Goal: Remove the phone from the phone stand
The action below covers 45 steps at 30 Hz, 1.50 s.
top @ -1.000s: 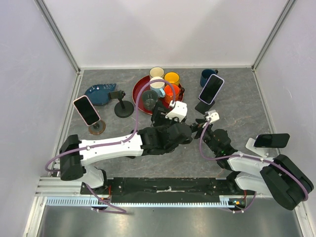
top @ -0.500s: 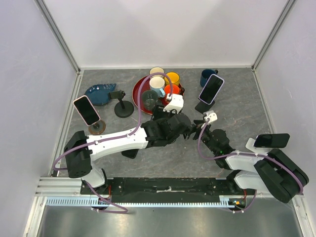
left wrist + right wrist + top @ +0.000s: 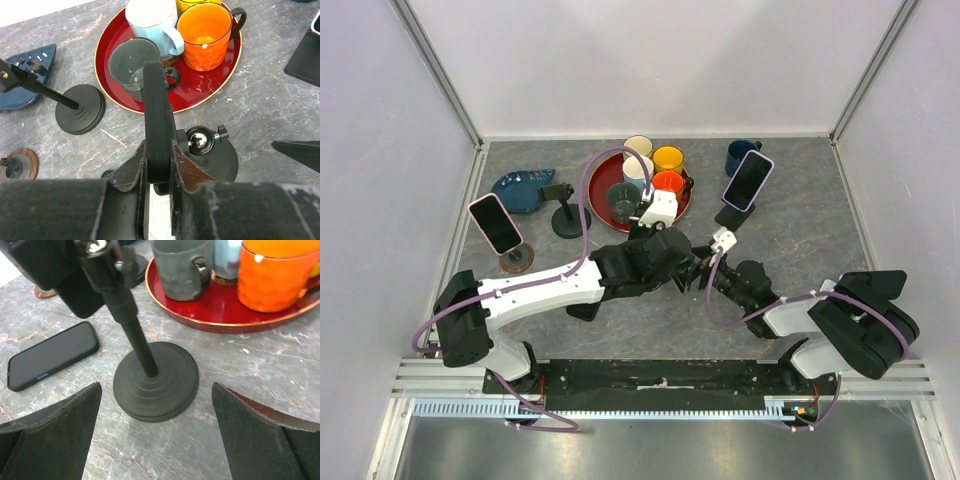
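Both arms have closed in on the phone stand (image 3: 220,162) at six o'clock of the red tray (image 3: 215,80); the left gripper (image 3: 159,150) pinches the stiff, slick, light phone (image 3: 155,100) by its faces, while the right gripper (image 3: 156,387) is spread wide.

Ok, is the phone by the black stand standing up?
No, the phone lies flat on the table beside the black stand.
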{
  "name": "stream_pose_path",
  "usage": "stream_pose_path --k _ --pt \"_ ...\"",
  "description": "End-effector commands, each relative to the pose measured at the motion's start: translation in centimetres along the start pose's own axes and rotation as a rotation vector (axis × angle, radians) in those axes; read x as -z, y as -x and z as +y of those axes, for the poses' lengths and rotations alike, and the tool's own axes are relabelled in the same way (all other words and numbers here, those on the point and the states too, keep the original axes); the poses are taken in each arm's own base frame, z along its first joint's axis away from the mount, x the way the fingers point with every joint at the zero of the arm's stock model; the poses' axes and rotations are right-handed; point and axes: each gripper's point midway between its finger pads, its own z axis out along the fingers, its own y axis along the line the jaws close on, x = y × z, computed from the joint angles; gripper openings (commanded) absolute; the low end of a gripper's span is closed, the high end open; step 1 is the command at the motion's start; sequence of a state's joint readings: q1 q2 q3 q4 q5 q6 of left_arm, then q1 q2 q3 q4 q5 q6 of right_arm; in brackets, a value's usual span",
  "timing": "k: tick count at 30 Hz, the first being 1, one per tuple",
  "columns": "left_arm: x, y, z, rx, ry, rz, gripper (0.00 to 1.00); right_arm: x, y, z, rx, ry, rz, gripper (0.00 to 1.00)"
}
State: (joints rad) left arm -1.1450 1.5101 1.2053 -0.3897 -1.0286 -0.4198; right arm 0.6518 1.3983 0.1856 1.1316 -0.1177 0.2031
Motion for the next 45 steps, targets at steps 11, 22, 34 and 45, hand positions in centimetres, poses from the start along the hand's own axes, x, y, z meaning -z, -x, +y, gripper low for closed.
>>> stream_pose_path --k 11,22,34,45 --pt "1.4 2.0 -2.2 0.132 -0.173 -0.016 0.02 -6.3 4.3 3.1 0.059 0.065 -0.224 0.9" --pt "1.6 1.7 -2.9 0.145 -0.206 0.004 0.02 -8.7 1.1 2.1 0.056 -0.006 -0.214 0.79" --pt "2.0 1.3 -3.4 0.168 -0.235 0.035 0.02 -9.1 -1.7 1.5 0.052 -0.035 -0.177 0.53" --pt "2.7 1.3 -3.2 0.108 -0.292 0.038 0.02 -9.5 -4.1 1.4 0.044 -0.032 -0.108 0.0"
